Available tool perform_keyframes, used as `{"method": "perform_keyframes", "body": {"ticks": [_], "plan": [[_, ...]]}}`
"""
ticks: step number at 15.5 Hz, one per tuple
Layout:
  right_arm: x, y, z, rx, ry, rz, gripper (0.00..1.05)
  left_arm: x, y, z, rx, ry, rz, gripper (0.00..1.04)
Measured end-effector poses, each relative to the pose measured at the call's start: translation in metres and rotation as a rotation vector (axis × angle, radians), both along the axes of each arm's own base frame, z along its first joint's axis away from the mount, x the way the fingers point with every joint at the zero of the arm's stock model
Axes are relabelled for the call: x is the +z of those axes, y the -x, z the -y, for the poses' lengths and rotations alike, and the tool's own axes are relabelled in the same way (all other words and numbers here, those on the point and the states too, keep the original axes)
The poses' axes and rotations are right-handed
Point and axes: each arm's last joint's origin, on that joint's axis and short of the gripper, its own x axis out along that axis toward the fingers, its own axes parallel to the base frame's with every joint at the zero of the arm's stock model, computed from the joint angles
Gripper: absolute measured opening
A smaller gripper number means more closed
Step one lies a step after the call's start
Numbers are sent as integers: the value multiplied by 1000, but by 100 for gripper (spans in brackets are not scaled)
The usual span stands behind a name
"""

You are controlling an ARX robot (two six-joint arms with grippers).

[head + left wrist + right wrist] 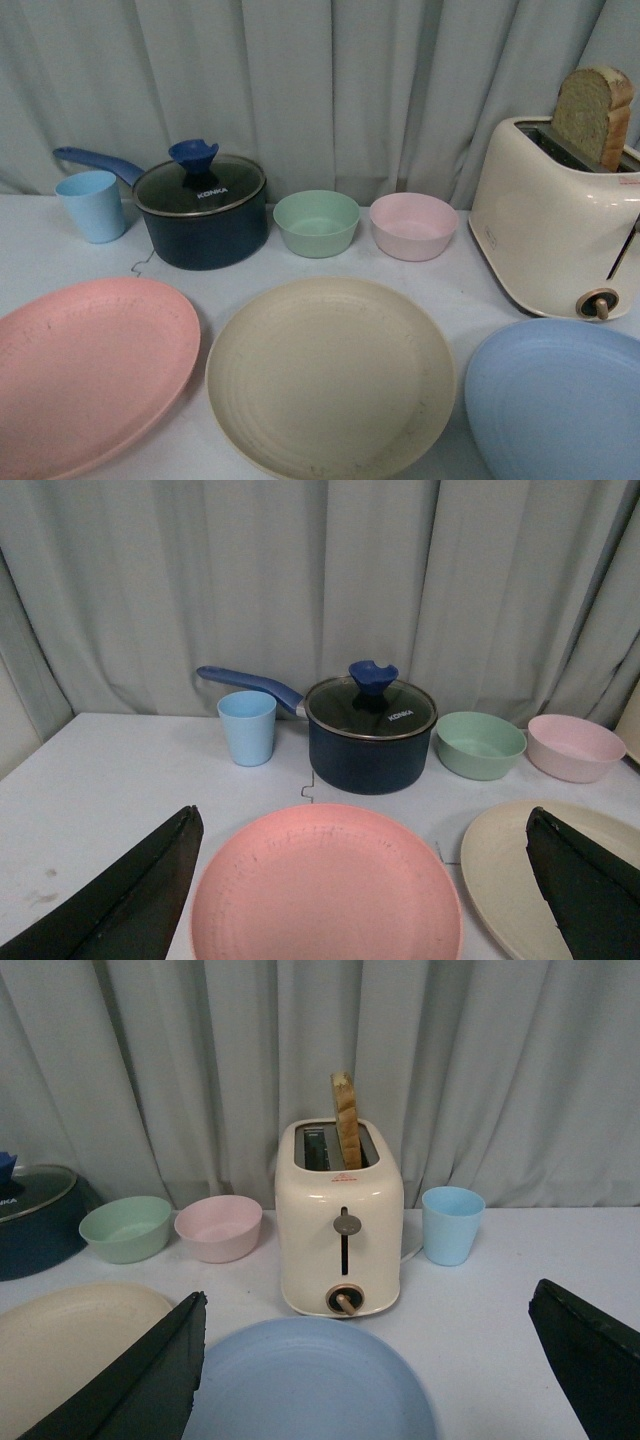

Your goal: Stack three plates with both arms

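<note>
Nothing stacked yet: left gripper [362, 815] and right gripper [370, 1295] both spread wide.
Pink plate [95, 370], cream plate [330, 375] and blue plate [560, 400] lie side by side up front; behind them stand a cup [92, 205], pot [205, 225], green bowl [316, 223], pink bowl [413, 226] and toaster [545, 230] — white table [30, 250], grey curtain [300, 80].

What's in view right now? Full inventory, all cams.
plates: 3, in a row at the near edge; pink plate left, cream plate middle, blue plate right
bowls: 2, behind the cream plate; green bowl, pink bowl to its right
pot: 1, dark blue, glass lid, blue handle; back left
cups: 2, light blue; left cup by the pot's handle, right cup beyond the toaster
toaster: 1, cream, back right
bread slice: 1, brown, upright in the toaster
table: 1, white
curtain: 1, grey, behind
left gripper: 1, black, open, facing the pink plate
right gripper: 1, black, open, facing the blue plate
</note>
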Motion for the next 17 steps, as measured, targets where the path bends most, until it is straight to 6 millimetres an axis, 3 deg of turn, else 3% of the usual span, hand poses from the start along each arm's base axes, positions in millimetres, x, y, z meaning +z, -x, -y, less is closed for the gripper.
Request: {"method": "perform_keyframes", "body": {"ticks": [2, 3, 4, 7, 9, 12, 13, 14, 16, 17], "plan": [[0, 0, 0, 0, 0, 0, 98, -2, 0, 0, 7, 6, -34, 98], [0, 0, 0, -1, 0, 0, 98, 1, 0, 0, 110, 84, -325, 98], [0, 0, 0, 2, 0, 1, 98, 12, -9, -4, 191, 172, -504, 98], [0, 0, 0, 0, 0, 1, 98, 47, -49, -10, 180, 256, -440, 98], [0, 0, 0, 0, 0, 0, 98, 49, -87, -9, 120, 215, -459, 98], [0, 0, 0, 0, 0, 0, 98, 32, -150, -3, 46, 102, -503, 98], [0, 0, 0, 0, 0, 0, 98, 16, -170, -6, 54, 60, -545, 98], [0, 0, 0, 0, 0, 0, 98, -8, -184, -11, 51, 36, -617, 98], [0, 0, 0, 0, 0, 0, 98, -47, -191, -25, 69, 20, -739, 98], [0, 0, 0, 0, 0, 0, 98, -56, -193, -33, 79, 24, -755, 98]]}}
